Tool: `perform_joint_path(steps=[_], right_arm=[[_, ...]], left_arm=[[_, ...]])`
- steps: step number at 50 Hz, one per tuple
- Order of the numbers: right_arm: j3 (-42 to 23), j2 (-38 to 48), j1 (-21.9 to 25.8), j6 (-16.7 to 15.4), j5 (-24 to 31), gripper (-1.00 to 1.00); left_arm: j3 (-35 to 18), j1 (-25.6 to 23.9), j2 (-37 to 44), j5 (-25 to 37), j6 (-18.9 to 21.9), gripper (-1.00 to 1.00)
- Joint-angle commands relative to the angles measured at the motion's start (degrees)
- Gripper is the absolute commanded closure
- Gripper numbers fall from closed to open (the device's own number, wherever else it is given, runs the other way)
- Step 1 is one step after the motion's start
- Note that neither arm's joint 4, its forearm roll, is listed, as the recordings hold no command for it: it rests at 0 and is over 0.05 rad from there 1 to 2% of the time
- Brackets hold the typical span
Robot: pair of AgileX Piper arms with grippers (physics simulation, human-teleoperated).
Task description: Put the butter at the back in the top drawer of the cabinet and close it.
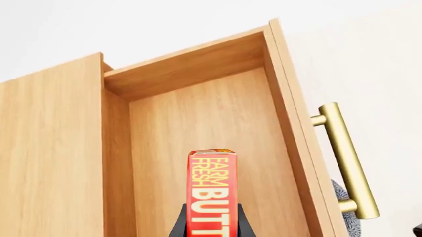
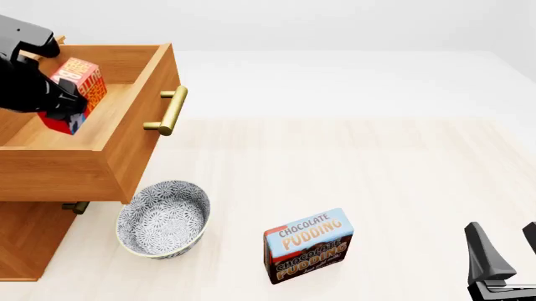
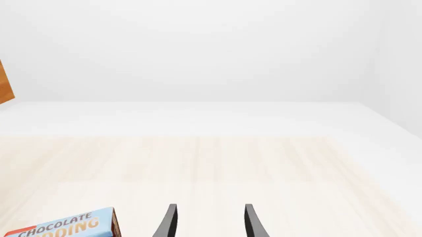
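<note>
Right tool [image 2: 506, 251] nearest, low at the right edge of the front view, fingers spread with nothing between them, hanging over bare pale worktop [image 2: 377, 169]. Chocolate pudding box [image 2: 308, 246] next, upright on the worktop, well left of that tool; its corner just visible in the right wrist view too [image 3: 63, 227]. Patterned bowl [image 2: 163, 218] further left, close beside the cabinet [image 2: 29, 238], sitting partly beneath the overhanging front of the top drawer [image 2: 125, 135]. Top drawer pulled well out, brass handle [image 2: 170, 111] facing right. Farther back, left tool [image 2: 71, 103] pinching the butter [image 2: 77, 94], box tilted and held inside the open drawer's space, above its floor. From the left wrist view, butter [image 1: 212, 192] end-on between the dark fingers [image 1: 179, 224], drawer floor and back wall beyond.
</note>
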Motion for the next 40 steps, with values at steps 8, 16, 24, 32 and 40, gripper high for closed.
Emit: perform_joint_path(steps=[8,16,24,32,40], right_arm=[[0.0,0.0,0.0,0.0,0.0,-1.0],[0.0,0.0,0.0,0.0,0.0,-1.0],[0.0,0.0,0.0,0.0,0.0,-1.0],[0.0,0.0,0.0,0.0,0.0,-1.0],[0.0,0.0,0.0,0.0,0.0,-1.0]], left_arm=[[1.23,0.79,-0.53,-1.46,0.84,1.0],[1.83,1.03,-0.34,-1.88,0.91,1.0],[2.47,1.31,-0.23,-2.37,0.97,1.0],[2.63,1.35,-0.03,-2.7,0.71,1.0],[2.92,1.51,0.21,-3.1,0.77,1.0]])
